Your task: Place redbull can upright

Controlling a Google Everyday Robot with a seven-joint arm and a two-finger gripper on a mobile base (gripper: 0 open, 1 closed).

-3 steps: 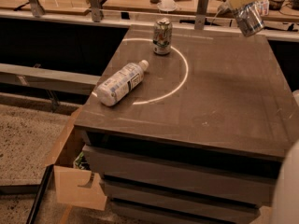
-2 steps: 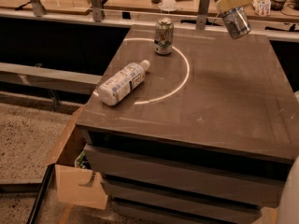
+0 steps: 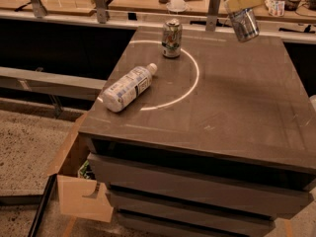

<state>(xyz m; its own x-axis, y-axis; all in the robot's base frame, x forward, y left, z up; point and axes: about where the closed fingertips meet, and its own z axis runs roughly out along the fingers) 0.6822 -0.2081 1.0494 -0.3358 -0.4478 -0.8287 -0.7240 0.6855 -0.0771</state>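
Camera view: gripper [image 3: 241,5] at top right, above the counter's [image 3: 237,112] far right edge, jaws clamped on the top of the redbull can [image 3: 244,25]. The can hangs in the air, slightly tilted, clear of the surface. Green-and-white can [image 3: 172,38] stands upright at the far edge. White bottle [image 3: 127,88] lies on its side near the left, well apart from both cans. Cardboard box [image 3: 74,191] on the floor at lower left.

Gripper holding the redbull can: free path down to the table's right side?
Probably yes. The gripper, shut on the redbull can, hangs above the far right corner of the table. Nothing stands beneath it; the green can and the bottle sit well to the left.
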